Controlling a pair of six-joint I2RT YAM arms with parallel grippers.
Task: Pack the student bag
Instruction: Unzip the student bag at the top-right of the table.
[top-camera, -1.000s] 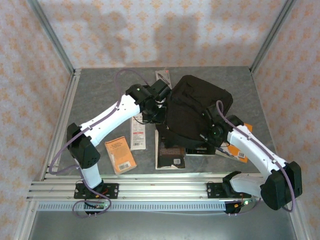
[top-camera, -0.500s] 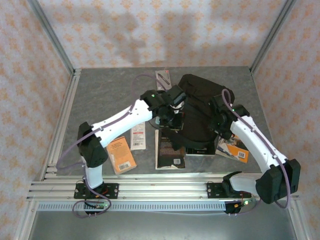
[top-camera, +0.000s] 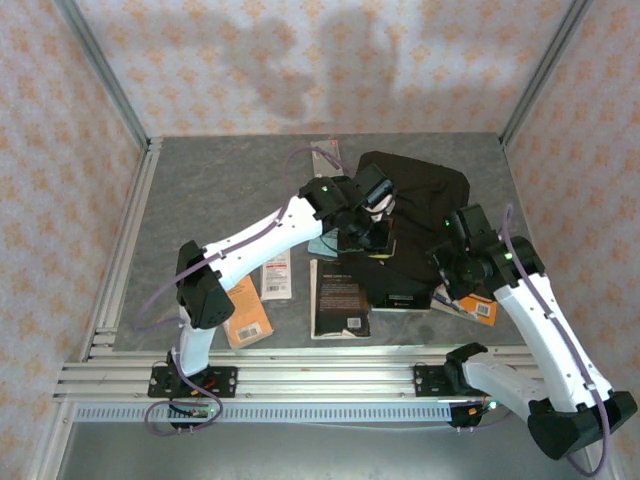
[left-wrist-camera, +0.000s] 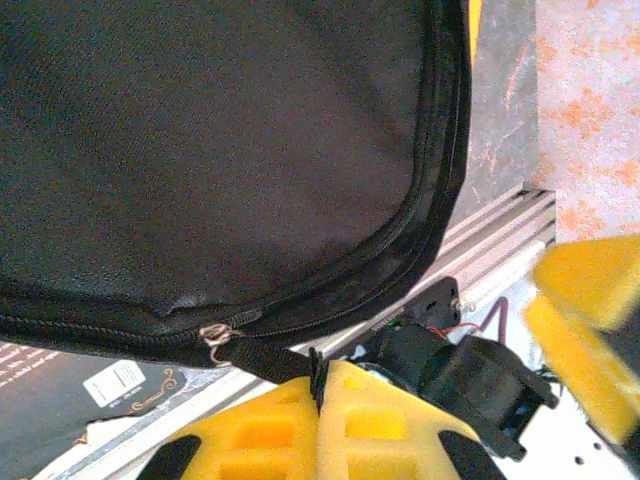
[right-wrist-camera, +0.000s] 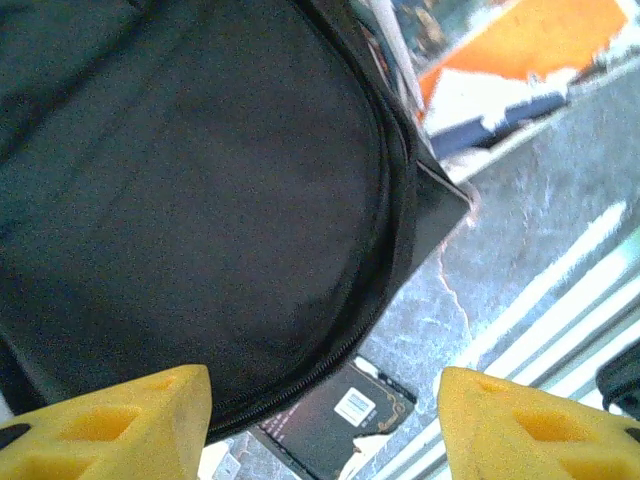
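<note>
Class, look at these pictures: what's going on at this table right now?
Two robot arms are working on a black backpack lying on the table. The left gripper is shut on the bag's zip pull strap. The right gripper hangs open above the bag's edge, holding nothing. A black book and an orange book lie nearby, not yet packed.

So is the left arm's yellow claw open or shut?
Shut: the left claw is pinched tight on the black zip-pull strap of the large black fabric backpack.

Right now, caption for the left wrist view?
Left fingers pinched shut on the zip pull strap of the student bag.
</note>
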